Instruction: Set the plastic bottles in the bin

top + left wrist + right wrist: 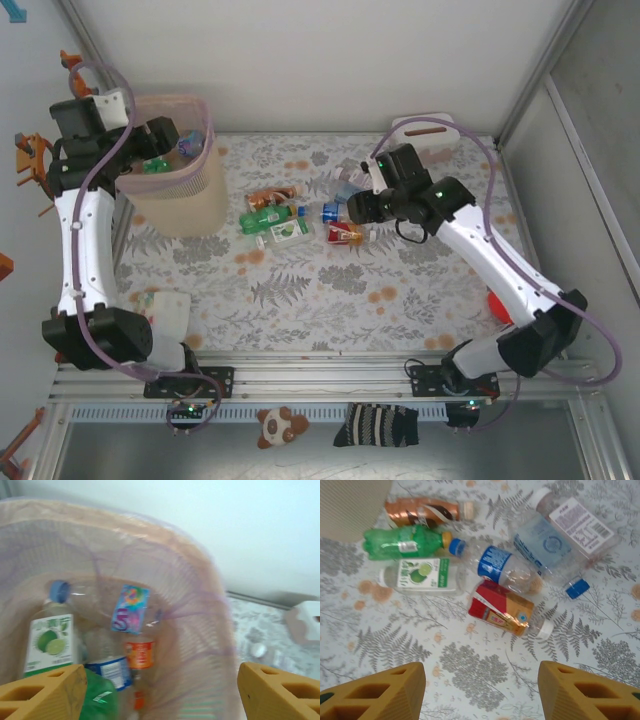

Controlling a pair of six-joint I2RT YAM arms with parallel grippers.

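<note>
Plastic bottles (285, 215) occupy two locations. One group lies loose on the floral bench (330, 300), just toward 12 o'clock from its centre. The other group lies inside the bin (170, 190), which stands upright at the 10 o'clock corner of the bench.

Bench group, right wrist view, all items on their sides:
- red-labelled bottle (500, 612) at centre;
- blue-labelled clear bottle (502, 567) touching it at 12 o'clock;
- lime-labelled bottle (422, 575) at 9 o'clock;
- green bottle (405, 542), yellow-capped, at 10 o'clock;
- copper-coloured bottle (422, 511) at 11 o'clock;
- large clear bottle (565, 530) with a white label at 1 o'clock.

The right gripper (482, 690) hovers at 6 o'clock of this group, above bare bench. Its jaws stand partly open with nothing between them.

The left gripper (160, 692) hangs over the bin mouth, jaws spread wide, holding nothing.

Bin contents, left wrist view (blurred):
- blue-capped lime bottle (50, 640) at 9 o'clock;
- multicoloured-label bottle (130, 609) at 12 o'clock;
- orange-labelled bottle (140, 652) near centre;
- second green bottle (97, 697) at 7 o'clock.

A white-pink box (425, 130) sits at the 1 o'clock edge of the bench.
</note>
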